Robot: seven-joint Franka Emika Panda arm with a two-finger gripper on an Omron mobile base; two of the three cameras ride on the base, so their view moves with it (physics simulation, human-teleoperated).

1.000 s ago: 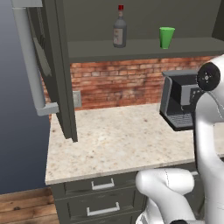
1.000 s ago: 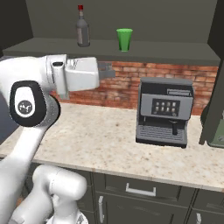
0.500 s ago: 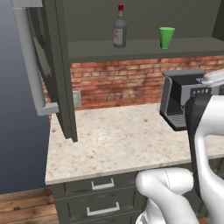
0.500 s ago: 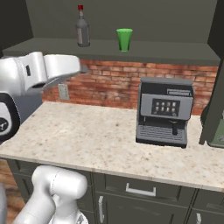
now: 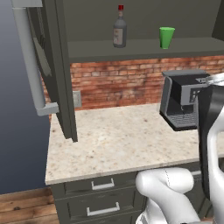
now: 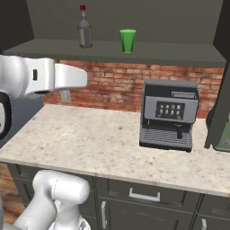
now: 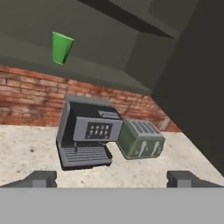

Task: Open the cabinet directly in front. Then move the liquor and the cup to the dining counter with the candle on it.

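The cabinet's left door (image 5: 41, 65) stands swung wide open, and its right door (image 7: 199, 74) is open too. On the shelf (image 6: 117, 48) inside stand the liquor (image 5: 119, 27) (image 6: 84, 28), a red-capped bottle, and to its right the green cup (image 5: 166, 37) (image 6: 127, 40) (image 7: 61, 47). My gripper (image 7: 112, 179) is open with nothing between its fingertips (image 7: 41, 178). It hovers out in front of the worktop, at about the cup's height. The dining counter and the candle are out of view.
A grey coffee machine (image 6: 168, 114) (image 7: 87, 135) stands on the beige worktop (image 5: 118, 140) against the red brick wall. A green toaster (image 7: 140, 140) sits right of it. Dark drawers (image 5: 103, 197) lie below the worktop. My white arm (image 6: 45, 76) reaches across the left.
My arm has swung back out of the middle, leftwards in the right base view and rightwards in the left base view. The bottle, cup and doors have not moved. The gripper stays open.
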